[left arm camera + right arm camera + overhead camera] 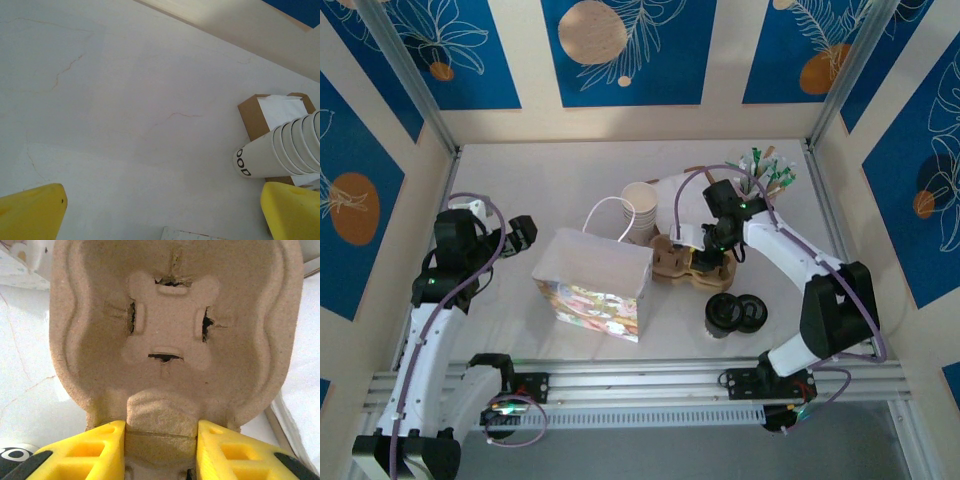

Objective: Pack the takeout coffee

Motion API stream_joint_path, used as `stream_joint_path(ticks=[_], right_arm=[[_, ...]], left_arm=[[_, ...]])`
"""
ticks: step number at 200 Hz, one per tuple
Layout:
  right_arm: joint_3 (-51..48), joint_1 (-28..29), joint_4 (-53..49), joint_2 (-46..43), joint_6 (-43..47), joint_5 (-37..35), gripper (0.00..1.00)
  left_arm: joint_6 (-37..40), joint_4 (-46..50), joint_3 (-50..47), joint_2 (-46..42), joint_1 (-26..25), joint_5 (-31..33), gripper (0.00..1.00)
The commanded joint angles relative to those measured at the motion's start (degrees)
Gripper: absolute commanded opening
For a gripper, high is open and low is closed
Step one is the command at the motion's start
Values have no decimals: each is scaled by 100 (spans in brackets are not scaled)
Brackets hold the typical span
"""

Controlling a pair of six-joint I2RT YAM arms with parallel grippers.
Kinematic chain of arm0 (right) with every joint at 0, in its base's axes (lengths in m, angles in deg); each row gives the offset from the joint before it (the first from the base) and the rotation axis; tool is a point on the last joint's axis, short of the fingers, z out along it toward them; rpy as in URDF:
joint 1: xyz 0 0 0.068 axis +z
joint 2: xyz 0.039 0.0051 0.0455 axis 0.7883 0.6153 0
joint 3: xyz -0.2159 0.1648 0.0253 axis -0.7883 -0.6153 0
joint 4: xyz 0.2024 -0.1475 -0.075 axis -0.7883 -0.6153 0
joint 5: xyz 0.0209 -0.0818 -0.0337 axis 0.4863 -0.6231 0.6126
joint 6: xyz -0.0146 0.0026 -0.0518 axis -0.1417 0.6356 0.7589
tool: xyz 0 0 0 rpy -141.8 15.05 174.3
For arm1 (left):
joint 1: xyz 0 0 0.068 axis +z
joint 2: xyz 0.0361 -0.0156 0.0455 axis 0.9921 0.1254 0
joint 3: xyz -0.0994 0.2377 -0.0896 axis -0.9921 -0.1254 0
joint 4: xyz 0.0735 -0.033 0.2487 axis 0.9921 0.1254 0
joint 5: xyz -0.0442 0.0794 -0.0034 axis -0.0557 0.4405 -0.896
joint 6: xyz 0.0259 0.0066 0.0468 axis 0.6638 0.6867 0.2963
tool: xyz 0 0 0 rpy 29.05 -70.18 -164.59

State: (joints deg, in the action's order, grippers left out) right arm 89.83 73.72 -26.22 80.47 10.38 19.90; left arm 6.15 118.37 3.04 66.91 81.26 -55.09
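Observation:
The takeout coffee (721,313), a small cup with a round black lid, stands on the table near the right arm's base, with a second round black lid (752,312) beside it. Just behind them lies the brown cardboard carrier (688,266). My right gripper (714,250) is down on the carrier. In the right wrist view the yellow fingers (100,450) of that gripper (161,440) press both sides of the middle ridge of the carrier (170,340). My left gripper (525,234) hovers at the left over bare table, and the jaws of the left gripper (162,212) stand wide open, holding nothing.
A white paper bag (592,285) with a printed side stands open at the table's middle. A stack of cream paper cups (642,210) (280,150) sits behind it beside a cardboard box of white napkins (275,112). A cup of sticks and straws (767,175) stands at the back right.

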Motion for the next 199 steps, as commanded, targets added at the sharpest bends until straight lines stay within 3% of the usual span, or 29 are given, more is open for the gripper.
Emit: stream_joint_path(ticks=[1, 42, 74, 102, 124, 151, 199], right_arm=[[31, 20, -129, -192, -79, 293, 37], [-157, 115, -112, -142, 57, -251, 40], [-76, 29, 1, -311, -297, 526, 41], [-115, 163, -207, -142, -67, -241, 42], [-100, 90, -96, -231, -247, 267, 43], [-48, 116, -158, -142, -164, -15, 42], [33, 30, -41, -417, -275, 189, 41]], left_arm=[[48, 61, -38, 13, 79, 90, 99], [48, 60, -38, 13, 79, 98, 99], [46, 59, -39, 18, 84, 98, 99], [47, 63, -47, 8, 84, 98, 99], [48, 59, -54, 12, 84, 98, 99], [48, 61, -38, 22, 93, 101, 99], [48, 68, -39, 30, 101, 134, 99]])
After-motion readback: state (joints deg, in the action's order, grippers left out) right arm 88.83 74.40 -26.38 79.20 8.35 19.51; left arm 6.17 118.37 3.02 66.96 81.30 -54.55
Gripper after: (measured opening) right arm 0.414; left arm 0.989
